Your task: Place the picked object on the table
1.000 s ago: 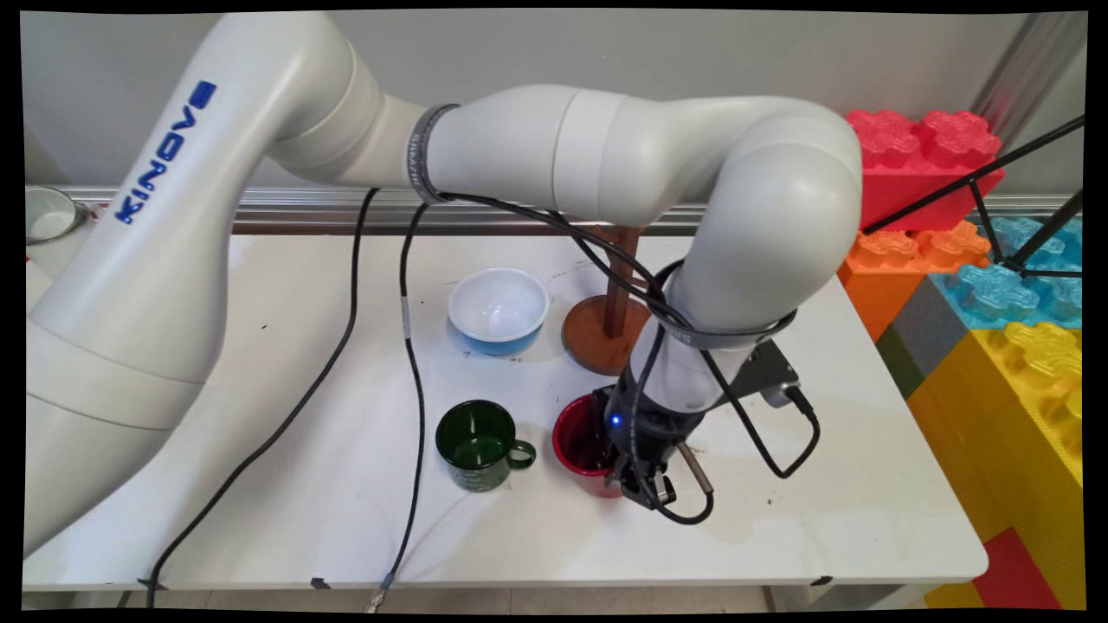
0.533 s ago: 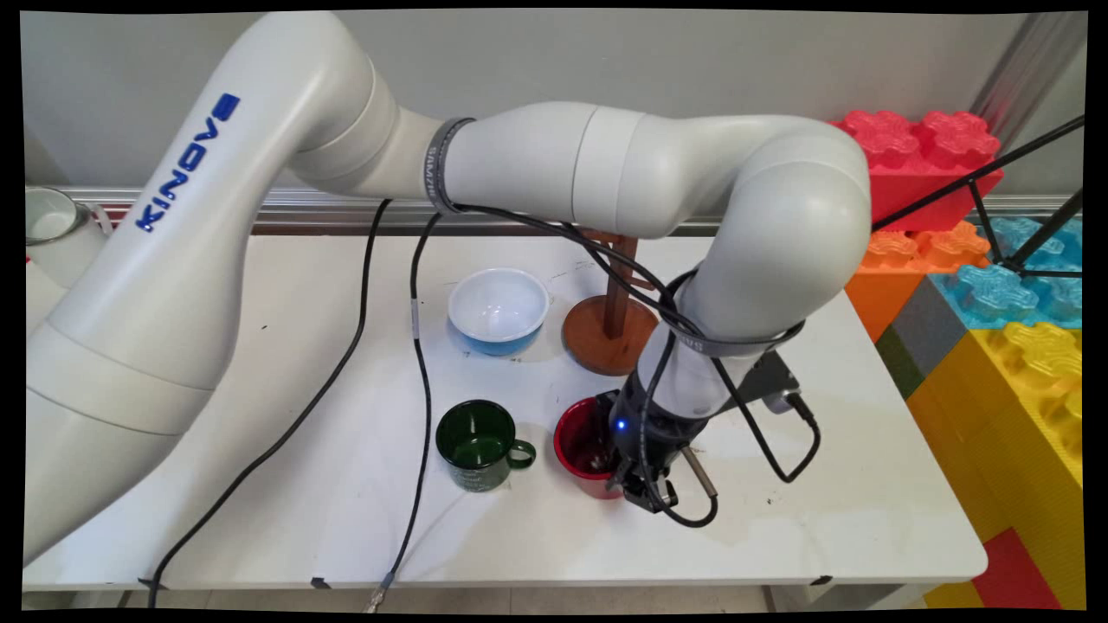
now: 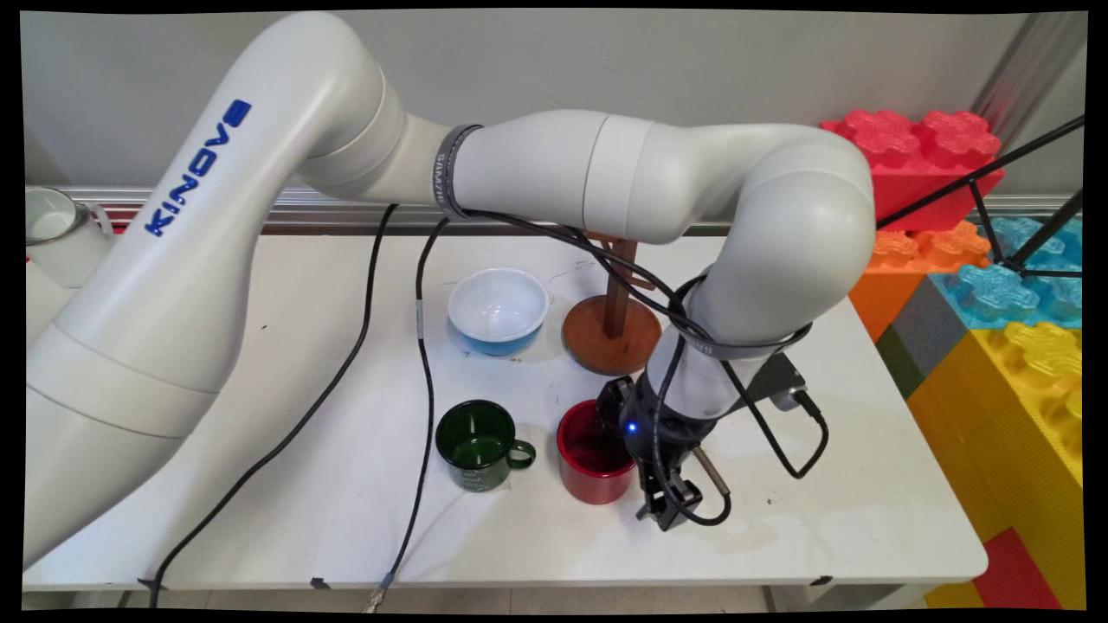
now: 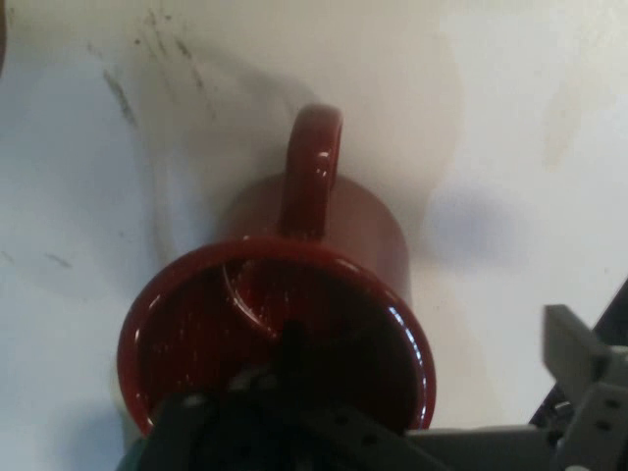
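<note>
The jaws (image 3: 665,510) hang low just right of the red mug (image 3: 595,463), which stands upright on the worktop (image 3: 294,519) beside a green mug (image 3: 478,446); they are fully open.

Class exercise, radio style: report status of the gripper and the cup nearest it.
Gripper low at red mug's right side; fingers fully open. Red mug upright on table. Green mug stands left of it, apart.

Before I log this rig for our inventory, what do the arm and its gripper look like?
The arm is glossy white with rounded joints, blue KINOVA lettering on one link and dark grey bands at two joints. Black cables hang from it. The gripper is black, a small blue light glowing above it.
</note>
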`<state>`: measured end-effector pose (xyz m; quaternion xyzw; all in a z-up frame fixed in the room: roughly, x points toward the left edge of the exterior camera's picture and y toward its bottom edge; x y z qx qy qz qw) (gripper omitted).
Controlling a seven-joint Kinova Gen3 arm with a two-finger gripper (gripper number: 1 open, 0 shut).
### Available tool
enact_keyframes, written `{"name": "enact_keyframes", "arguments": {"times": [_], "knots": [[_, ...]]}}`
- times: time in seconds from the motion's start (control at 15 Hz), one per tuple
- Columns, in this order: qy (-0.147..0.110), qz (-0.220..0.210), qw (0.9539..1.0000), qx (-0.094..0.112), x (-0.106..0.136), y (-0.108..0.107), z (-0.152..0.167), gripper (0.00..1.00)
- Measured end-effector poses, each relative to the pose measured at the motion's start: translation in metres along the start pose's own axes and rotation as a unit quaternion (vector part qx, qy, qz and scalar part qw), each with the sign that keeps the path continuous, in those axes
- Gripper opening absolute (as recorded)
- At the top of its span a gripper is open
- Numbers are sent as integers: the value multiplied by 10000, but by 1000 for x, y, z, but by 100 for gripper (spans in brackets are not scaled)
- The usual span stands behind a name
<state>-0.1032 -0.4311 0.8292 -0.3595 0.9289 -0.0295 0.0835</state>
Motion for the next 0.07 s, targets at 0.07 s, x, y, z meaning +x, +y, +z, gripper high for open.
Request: {"name": "enact_keyframes", "arguments": {"times": [0.07], "knots": [[36, -18, 10000, -15, 0, 0, -2, 100]]}}
